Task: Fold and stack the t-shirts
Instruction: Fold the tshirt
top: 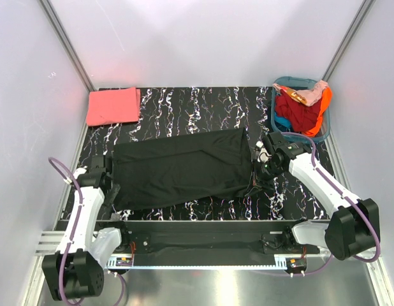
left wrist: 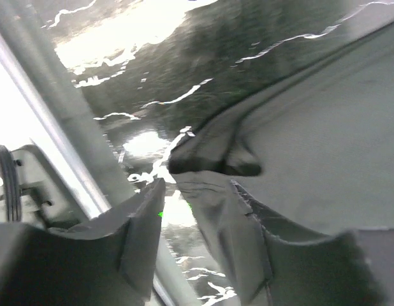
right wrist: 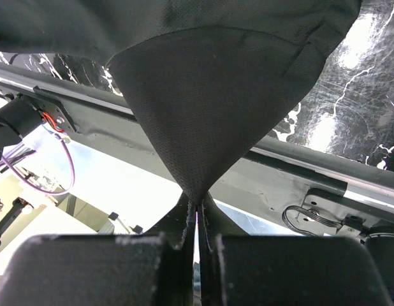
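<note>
Black shirt [top: 181, 169]: I see it spread flat across mid-table.
Coral-pink shirt [top: 112, 106]: folded, far left corner.
Right gripper [right wrist: 197, 223]: I have it pinched tight on the dark cloth's right edge.
Left gripper [left wrist: 196, 191]: jaws apart at the left edge, gripping nothing.

Table [top: 184, 102]: black top veined with white, marble-like, closed in by pale walls on three sides.
Black t-shirt [top: 184, 167]: spread wide and mostly flat across the middle of the table, long side running left to right, a little askew.
Coral-pink t-shirt [top: 113, 106]: folded into a neat rectangle, beyond the black t-shirt's left end, near it but not touching.
Teal basket [top: 298, 80]: beyond the black t-shirt's right end, near it but not touching, heaped with red and orange clothes.
</note>
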`<act>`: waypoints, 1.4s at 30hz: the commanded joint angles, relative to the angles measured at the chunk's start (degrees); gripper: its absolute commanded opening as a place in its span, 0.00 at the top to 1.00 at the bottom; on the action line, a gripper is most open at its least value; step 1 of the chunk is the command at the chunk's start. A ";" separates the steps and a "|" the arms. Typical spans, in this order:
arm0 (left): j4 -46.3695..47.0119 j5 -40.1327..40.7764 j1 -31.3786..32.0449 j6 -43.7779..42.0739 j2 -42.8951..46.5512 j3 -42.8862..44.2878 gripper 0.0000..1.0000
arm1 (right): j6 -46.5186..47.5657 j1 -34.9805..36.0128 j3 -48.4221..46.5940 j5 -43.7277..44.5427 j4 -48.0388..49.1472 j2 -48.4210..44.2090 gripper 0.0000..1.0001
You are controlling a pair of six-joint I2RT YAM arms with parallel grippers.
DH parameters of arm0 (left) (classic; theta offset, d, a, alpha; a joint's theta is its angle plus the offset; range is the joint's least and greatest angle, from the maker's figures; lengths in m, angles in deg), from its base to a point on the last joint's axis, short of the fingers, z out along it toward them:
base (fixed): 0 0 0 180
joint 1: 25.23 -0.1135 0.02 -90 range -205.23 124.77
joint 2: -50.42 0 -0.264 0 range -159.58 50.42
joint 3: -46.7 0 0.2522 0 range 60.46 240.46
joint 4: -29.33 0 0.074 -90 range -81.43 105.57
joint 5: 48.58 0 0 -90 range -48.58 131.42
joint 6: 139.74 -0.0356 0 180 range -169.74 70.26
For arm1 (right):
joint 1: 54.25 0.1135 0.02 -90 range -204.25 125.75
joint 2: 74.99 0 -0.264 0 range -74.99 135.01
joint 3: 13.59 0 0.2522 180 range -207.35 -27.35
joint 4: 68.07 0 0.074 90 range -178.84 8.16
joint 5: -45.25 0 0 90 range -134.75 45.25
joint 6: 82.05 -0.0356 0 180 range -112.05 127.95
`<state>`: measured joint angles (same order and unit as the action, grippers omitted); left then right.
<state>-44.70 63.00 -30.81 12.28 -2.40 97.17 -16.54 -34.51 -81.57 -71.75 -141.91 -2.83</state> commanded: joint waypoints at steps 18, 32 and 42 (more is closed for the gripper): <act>9.73 -6.55 -0.04 -4.19 -12.13 -4.80 0.60 | 3.40 -0.24 -2.39 -3.84 -0.13 -0.53 1.00; 10.44 -4.45 -0.04 -2.52 -14.42 -5.69 0.80 | 2.34 -0.32 -0.01 -4.11 0.40 -2.90 1.00; 2.71 -1.99 -0.04 -0.67 -10.55 -0.77 0.91 | 2.61 -0.15 -2.56 -2.97 -0.74 -1.76 1.00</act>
<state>-38.43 57.58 -30.75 10.36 -15.12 93.01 -14.34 -34.51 -81.72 -74.42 -141.71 -4.54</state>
